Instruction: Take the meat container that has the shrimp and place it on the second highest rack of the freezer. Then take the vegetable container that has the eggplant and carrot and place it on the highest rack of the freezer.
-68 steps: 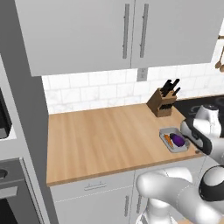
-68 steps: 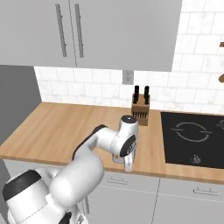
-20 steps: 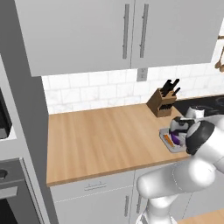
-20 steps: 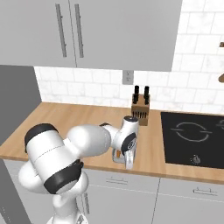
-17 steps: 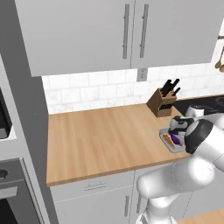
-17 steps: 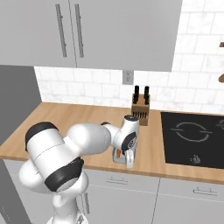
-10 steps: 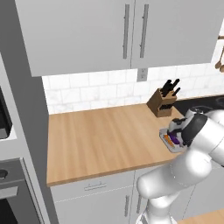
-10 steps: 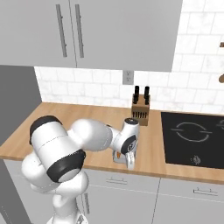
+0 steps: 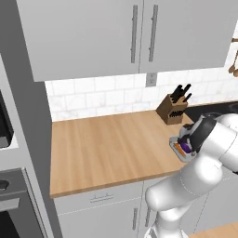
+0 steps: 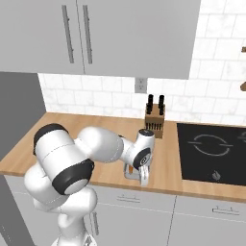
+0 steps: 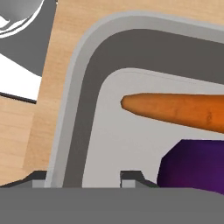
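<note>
Grey container — carrot, eggplant (inside)

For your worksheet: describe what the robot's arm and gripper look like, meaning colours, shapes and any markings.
The arm is glossy white, built of thick rounded segments with dark grey to black bands at the joints. The gripper ends in two small dark grey finger tips. No cables or markings are visible.

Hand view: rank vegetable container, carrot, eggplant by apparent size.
1. vegetable container: largest, its grey rim and floor run off the frame.
2. carrot and eggplant: unsure. Both are cut by the frame edges, so the visible parts cannot be ranked fairly.
</note>
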Robot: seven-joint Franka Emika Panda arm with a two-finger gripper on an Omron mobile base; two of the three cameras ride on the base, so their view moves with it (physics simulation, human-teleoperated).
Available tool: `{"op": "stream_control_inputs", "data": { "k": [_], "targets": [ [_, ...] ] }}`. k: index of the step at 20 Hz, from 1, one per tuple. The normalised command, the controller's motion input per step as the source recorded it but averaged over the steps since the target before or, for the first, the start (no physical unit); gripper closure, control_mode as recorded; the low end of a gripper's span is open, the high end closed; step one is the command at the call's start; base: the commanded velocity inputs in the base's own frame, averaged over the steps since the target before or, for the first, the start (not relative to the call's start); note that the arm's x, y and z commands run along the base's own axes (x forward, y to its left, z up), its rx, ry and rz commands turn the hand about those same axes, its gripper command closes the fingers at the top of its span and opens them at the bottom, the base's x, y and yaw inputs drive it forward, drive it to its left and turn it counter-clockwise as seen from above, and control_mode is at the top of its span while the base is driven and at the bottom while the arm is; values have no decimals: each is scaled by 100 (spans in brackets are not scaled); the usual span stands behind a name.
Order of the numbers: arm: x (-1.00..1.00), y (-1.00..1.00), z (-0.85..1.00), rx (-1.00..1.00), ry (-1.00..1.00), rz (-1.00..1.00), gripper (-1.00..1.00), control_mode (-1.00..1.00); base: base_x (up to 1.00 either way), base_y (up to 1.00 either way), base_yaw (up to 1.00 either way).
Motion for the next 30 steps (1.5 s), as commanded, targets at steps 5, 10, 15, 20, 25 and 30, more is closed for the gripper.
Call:
{"op": "stream_control_inputs", "data": {
  "k": [5,10,15,20,25,30],
  "targets": [
    [0,0,0,0,0,0,-100,-100,0,0,0],
    [0,0,0,0,0,0,100,-100,0,0,0],
    [-2,0,0,1,1,0,100,-100,0,0,0],
    [-5,2,-28,0,3,0,100,-100,0,0,0],
    [-4,10,-53,0,4,0,100,-100,0,0,0],
    [-2,11,-62,0,5,0,100,-100,0,0,0]
  ]
}}
